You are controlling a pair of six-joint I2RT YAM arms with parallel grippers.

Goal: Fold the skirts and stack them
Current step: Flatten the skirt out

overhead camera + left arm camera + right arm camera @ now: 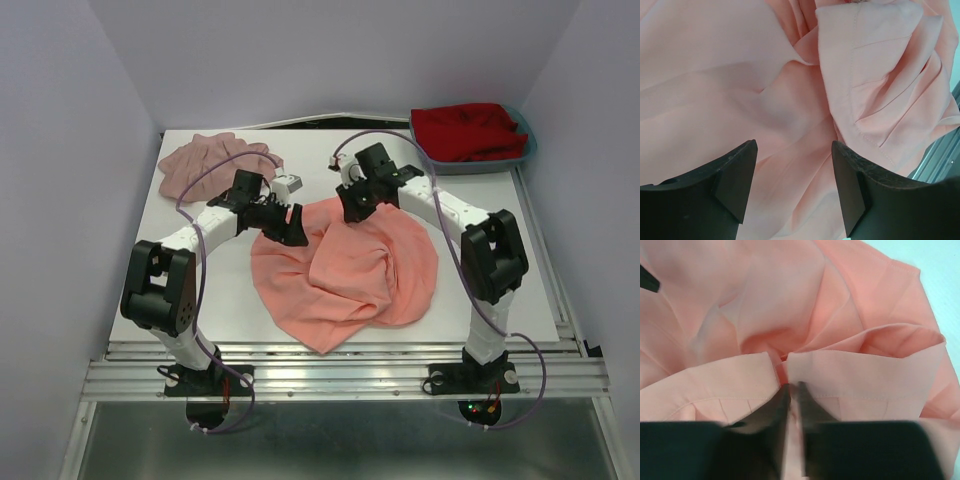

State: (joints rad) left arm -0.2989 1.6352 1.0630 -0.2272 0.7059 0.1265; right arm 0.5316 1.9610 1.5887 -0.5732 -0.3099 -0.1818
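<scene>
- Top view: two skirts lie on the white worktop [500, 290].
- The coral skirt [345, 270], the larger one, is spread wide and rumpled at the middle of the worktop, between the two arms.
- The mauve skirt [205, 160], the smaller one, lies bunched at the far left corner, well apart from the coral one.
- One blue-grey tray [528, 145] sits at the far right corner and holds one heap of red cloth [465, 130].
- The left claw [290, 228] is at the coral skirt's far left edge; the right claw [355, 205] is at its far edge, near the middle.
- Left wrist view: the left claw's two dark fingers [735, 185] stand wide apart, released, with nothing between them. Coral cloth fills the view below, with one stitched hem curling at the right.
- Right wrist view: the right claw's two fingers are clenched together, grasping the coral skirt at its stitched edge. The cloth puckers into folds that fan away from the pinch.
</scene>
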